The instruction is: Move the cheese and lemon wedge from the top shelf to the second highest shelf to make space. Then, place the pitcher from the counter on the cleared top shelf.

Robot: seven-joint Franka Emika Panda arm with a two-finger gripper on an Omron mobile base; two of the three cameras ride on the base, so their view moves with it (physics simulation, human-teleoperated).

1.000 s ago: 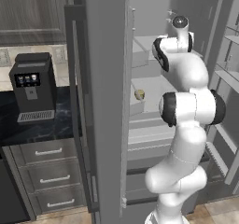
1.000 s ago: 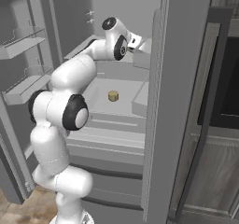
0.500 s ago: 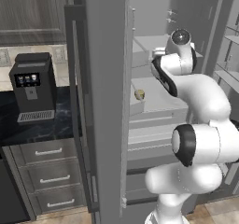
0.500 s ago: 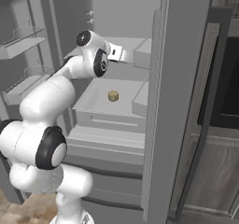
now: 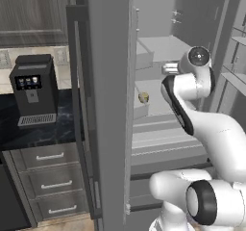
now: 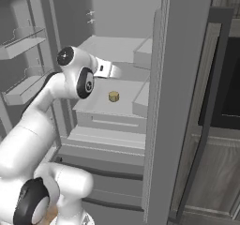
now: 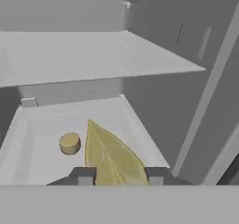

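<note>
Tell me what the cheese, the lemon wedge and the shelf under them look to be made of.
The cheese: matte yellow-tan solid, evenly coloured, probably a firm waxy cheese.
The lemon wedge, held between the pincer tips: bright yellow with faint streaks, likely rind or pulp; which is unclear.
The second highest shelf: flat plain light grey, opaque and matte, looks like moulded plastic rather than glass.
</note>
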